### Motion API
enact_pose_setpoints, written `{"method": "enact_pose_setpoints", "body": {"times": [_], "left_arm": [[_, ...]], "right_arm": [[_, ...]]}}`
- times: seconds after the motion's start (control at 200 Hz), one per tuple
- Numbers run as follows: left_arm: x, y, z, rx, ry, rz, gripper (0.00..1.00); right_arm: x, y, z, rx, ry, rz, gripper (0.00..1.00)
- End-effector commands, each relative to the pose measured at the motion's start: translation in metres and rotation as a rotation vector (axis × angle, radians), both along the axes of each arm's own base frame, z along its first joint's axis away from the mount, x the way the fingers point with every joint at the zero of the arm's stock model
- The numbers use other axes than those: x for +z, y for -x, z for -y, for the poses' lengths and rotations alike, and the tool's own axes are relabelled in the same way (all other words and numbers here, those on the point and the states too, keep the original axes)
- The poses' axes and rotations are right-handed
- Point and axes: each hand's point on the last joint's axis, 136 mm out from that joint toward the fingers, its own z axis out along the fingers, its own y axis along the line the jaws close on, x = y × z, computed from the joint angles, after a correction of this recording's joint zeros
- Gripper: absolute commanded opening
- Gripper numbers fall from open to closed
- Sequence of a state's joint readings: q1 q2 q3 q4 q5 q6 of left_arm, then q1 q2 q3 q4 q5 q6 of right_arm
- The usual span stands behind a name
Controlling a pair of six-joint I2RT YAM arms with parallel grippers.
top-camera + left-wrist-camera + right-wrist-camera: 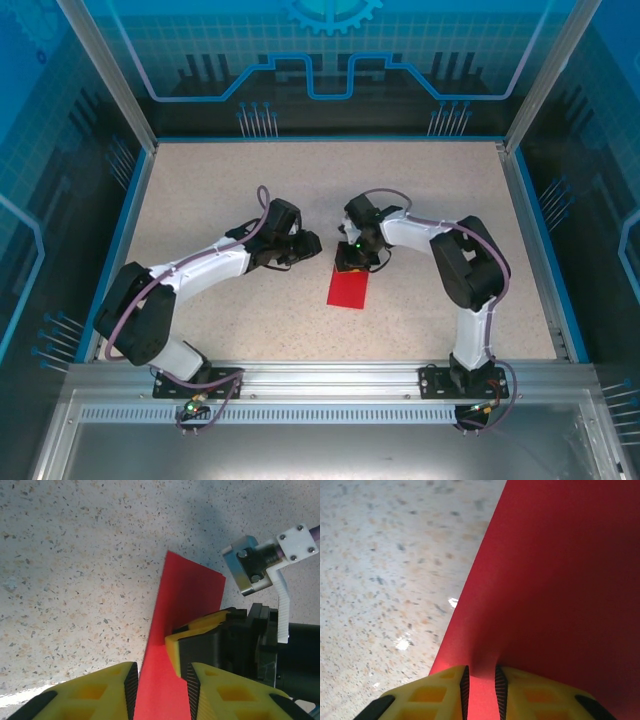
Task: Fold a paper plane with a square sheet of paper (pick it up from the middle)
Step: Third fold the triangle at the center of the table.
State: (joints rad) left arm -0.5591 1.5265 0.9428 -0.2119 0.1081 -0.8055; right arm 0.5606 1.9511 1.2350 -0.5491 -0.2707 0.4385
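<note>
The square sheet of paper point(348, 290) is bright red and shows as an upright rectangle at the table's middle. My right gripper point(352, 264) is part open over its far end. In the right wrist view the sheet point(560, 580) lies flat under the right gripper's parted fingers. My left gripper point(312, 247) stands just left of that end. In the left wrist view the left gripper point(161, 682) is open, with the red sheet point(192, 587) running between its spread fingers. The right gripper's yellow finger point(197, 630) rests on the paper just ahead.
The speckled beige table point(200, 200) has a blue rim and glass walls point(320, 60) on three sides. An aluminium rail point(320, 375) runs along the near edge by both arm bases. The right arm's wrist hardware point(255, 565) hangs close to my left fingers.
</note>
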Motion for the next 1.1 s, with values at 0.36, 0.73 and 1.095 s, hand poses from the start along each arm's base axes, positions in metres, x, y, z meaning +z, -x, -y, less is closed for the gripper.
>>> {"method": "enact_pose_setpoints", "body": {"times": [0.36,0.73,1.095], "left_arm": [[-0.009,-0.001,0.053,-0.176,0.092,-0.054,0.24],[-0.053,-0.018,0.089,-0.263,0.005,-0.189,0.12],[-0.084,-0.011,0.083,-0.263,-0.044,-0.261,0.1]], "right_arm": [[0.055,0.015,0.053,-0.226,-0.18,0.073,0.39],[0.027,0.039,0.059,-0.313,-0.274,-0.052,0.43],[0.008,0.05,0.049,-0.284,-0.319,-0.15,0.44]]}}
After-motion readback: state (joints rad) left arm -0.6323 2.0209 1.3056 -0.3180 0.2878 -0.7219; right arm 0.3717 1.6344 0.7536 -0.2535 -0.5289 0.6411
